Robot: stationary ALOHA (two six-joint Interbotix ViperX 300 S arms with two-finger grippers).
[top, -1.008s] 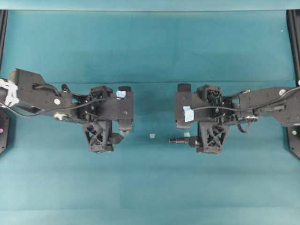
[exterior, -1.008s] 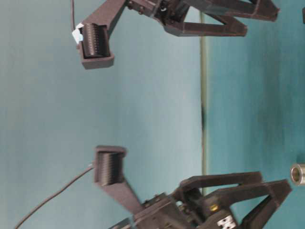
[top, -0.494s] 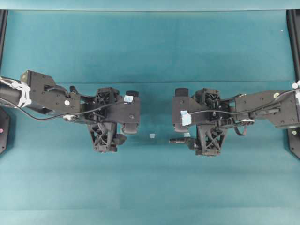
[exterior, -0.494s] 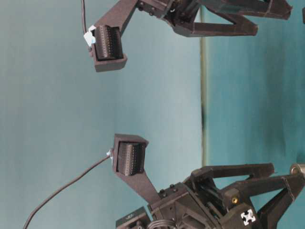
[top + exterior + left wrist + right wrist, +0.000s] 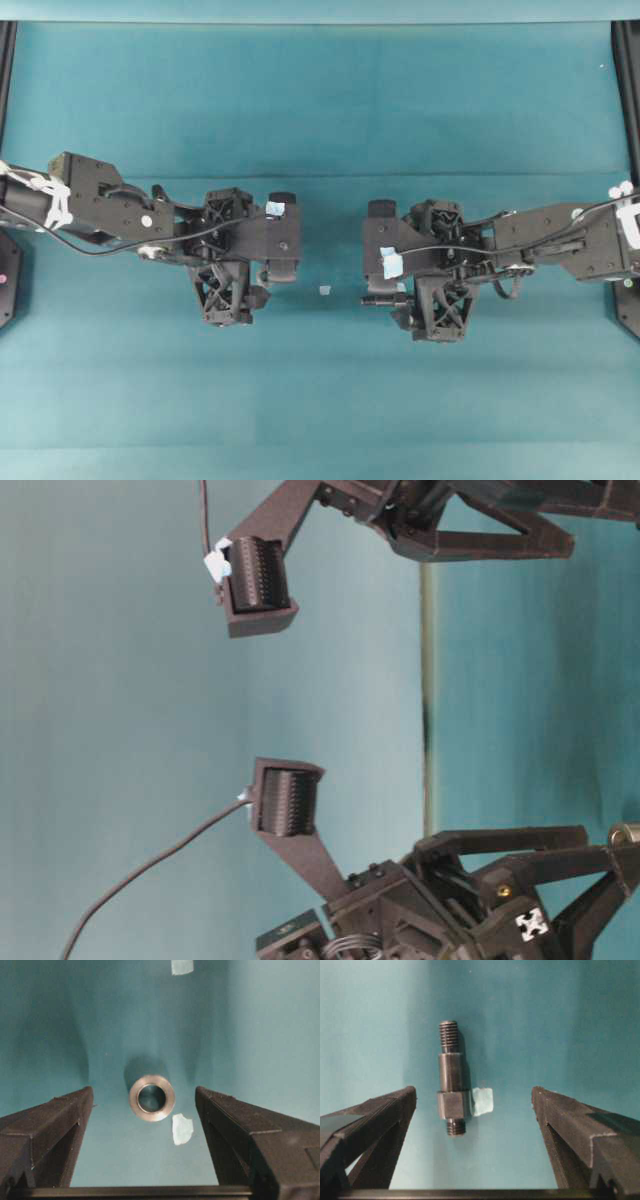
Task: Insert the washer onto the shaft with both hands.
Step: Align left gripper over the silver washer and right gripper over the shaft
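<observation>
The left pincer (image 5: 147, 1110) stands apart around the washer (image 5: 152, 1097). The right pincer (image 5: 475, 1110) stands apart around the shaft (image 5: 451, 1077). Both parts lie on the worktop (image 5: 320, 100).

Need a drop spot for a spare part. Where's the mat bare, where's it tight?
Bare: the mat above both arms, and the strip below them. Tight: the middle band, where the open left gripper straddles the washer and the open right gripper straddles the shaft, tape scraps between.
</observation>
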